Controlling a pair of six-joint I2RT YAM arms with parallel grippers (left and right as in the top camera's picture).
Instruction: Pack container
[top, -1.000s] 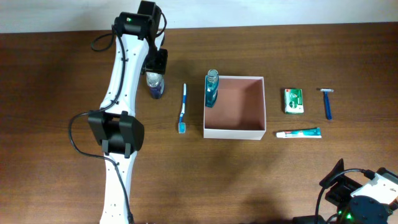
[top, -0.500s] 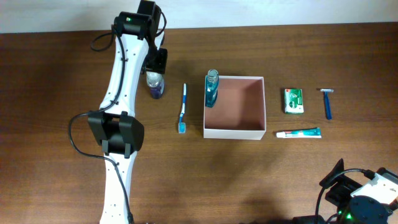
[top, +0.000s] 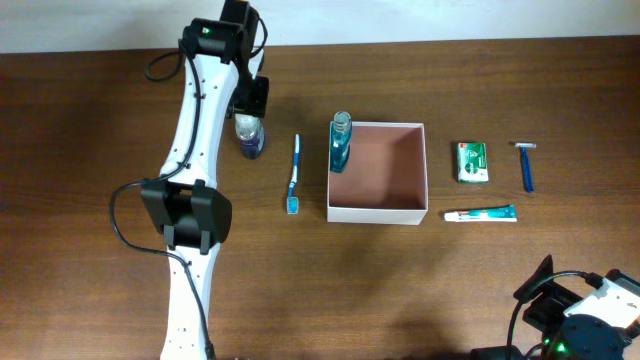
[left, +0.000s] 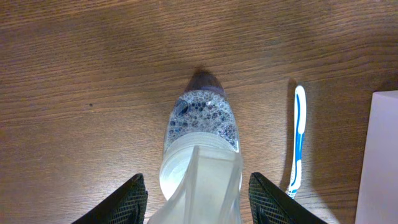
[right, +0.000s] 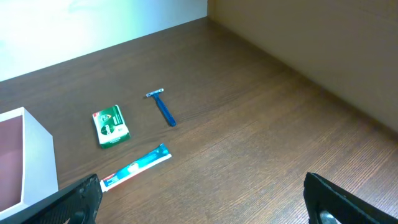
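Observation:
The container (top: 378, 212) is a square white box with a pinkish-brown inside at mid-table; its wall also shows in the left wrist view (left: 385, 155) and the right wrist view (right: 37, 155). A blue bottle (top: 341, 142) stands in its far left corner. Left of it a clear bottle of purple liquid (top: 249, 137) stands upright on the wood. My left gripper (left: 198, 199) reaches down over this bottle (left: 202, 124), half closed, one finger on each side of its top. My right gripper (right: 202, 202) hangs wide open and empty at the near right.
A blue-and-white toothbrush (top: 294, 175) lies between the clear bottle and the container. Right of the container lie a green packet (top: 472, 162), a blue razor (top: 526, 165) and a toothpaste tube (top: 481, 213). The left arm stretches along the table's left side.

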